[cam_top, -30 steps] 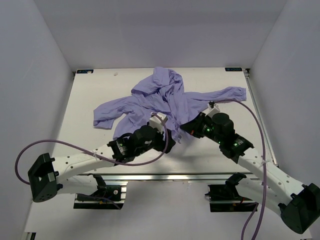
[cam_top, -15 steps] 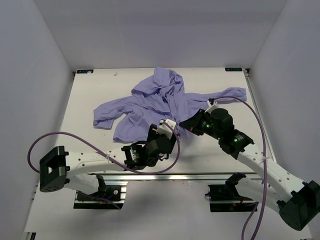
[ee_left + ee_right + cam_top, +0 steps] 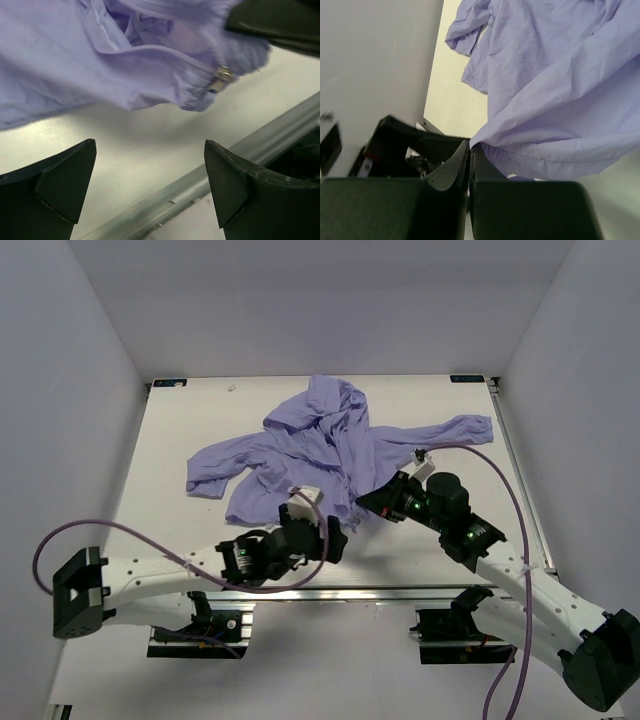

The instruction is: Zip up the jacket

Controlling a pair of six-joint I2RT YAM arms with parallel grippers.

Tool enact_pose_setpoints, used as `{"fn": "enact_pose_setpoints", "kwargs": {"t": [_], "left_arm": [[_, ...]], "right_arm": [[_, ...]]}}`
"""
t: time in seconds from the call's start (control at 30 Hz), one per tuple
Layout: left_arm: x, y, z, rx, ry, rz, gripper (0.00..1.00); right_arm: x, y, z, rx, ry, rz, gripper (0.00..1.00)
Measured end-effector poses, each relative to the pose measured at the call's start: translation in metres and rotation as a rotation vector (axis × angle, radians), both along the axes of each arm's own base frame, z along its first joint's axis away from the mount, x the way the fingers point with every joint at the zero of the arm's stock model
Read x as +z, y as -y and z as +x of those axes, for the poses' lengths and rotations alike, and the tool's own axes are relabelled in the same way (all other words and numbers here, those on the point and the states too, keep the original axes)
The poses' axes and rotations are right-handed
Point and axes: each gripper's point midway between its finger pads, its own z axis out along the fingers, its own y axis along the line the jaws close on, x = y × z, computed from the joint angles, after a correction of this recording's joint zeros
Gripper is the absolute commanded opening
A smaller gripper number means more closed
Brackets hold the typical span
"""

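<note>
1. The worktop (image 3: 170, 440) is bare along its left edge and near-left corner, and the left-hand sleeve (image 3: 205, 475) ends short of that edge
2. The jacket (image 3: 320, 445) lies crumpled across the worktop's middle, with its hood (image 3: 335, 395) toward the far edge and its hem toward the near edge; the spread sleeves set its long axis left to right
3. The left fingers (image 3: 60, 180) stand spread apart and hold nothing, above bare worktop by the near-edge rail (image 3: 200, 182), just short of the hem and its zipper pull (image 3: 222, 77)
4. The right fingers (image 3: 447, 172) are pinched together on the hem, which hangs raised off the worktop
5. The right-hand sleeve (image 3: 465, 427) reaches toward the far-right corner, close to the right edge
</note>
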Motion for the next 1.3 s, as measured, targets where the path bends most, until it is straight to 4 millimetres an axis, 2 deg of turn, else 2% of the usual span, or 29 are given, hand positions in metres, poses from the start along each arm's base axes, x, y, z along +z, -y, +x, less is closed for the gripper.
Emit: {"fn": "enact_pose_setpoints", "kwargs": {"t": [0.07,0.13,0.23,0.33,0.37,0.5,0.63,0.87,1.13,1.3], "left_arm": [[-0.004,-0.011,0.002,0.020,-0.064,-0.089,0.98],[-0.008,-0.021,0.012,0.051,-0.125,-0.214,0.98],[-0.015,-0.027,0.023,0.048,-0.208,-0.361,0.98],[-0.022,-0.016,0.018,-0.013,-0.284,-0.436,0.98],[-0.022,-0.005,0.014,-0.066,-0.318,-0.474,0.98],[-0.013,0.018,0.011,-0.195,-0.380,-0.594,0.98],[-0.006,0.025,0.011,-0.282,-0.398,-0.700,0.98],[0.009,0.034,-0.001,-0.406,-0.389,-0.768,0.98],[0.022,0.040,0.001,-0.451,-0.350,-0.781,0.76],[0.024,0.040,0.001,-0.452,-0.342,-0.780,0.55]], "right_arm": [[-0.003,0.001,-0.005,0.017,0.009,-0.001,0.00],[-0.002,0.001,-0.009,0.032,0.024,0.008,0.00],[-0.004,0.002,-0.012,0.044,0.034,0.017,0.00],[-0.007,0.001,-0.014,0.053,0.032,0.022,0.00],[-0.008,0.001,-0.015,0.057,0.030,0.023,0.00],[-0.005,-0.001,-0.016,0.070,0.039,0.036,0.00],[-0.004,-0.002,-0.016,0.072,0.042,0.040,0.00],[-0.003,-0.002,-0.016,0.070,0.042,0.045,0.00],[-0.004,-0.002,-0.016,0.066,0.033,0.058,0.00],[-0.005,-0.002,-0.016,0.067,0.031,0.058,0.00]]}}
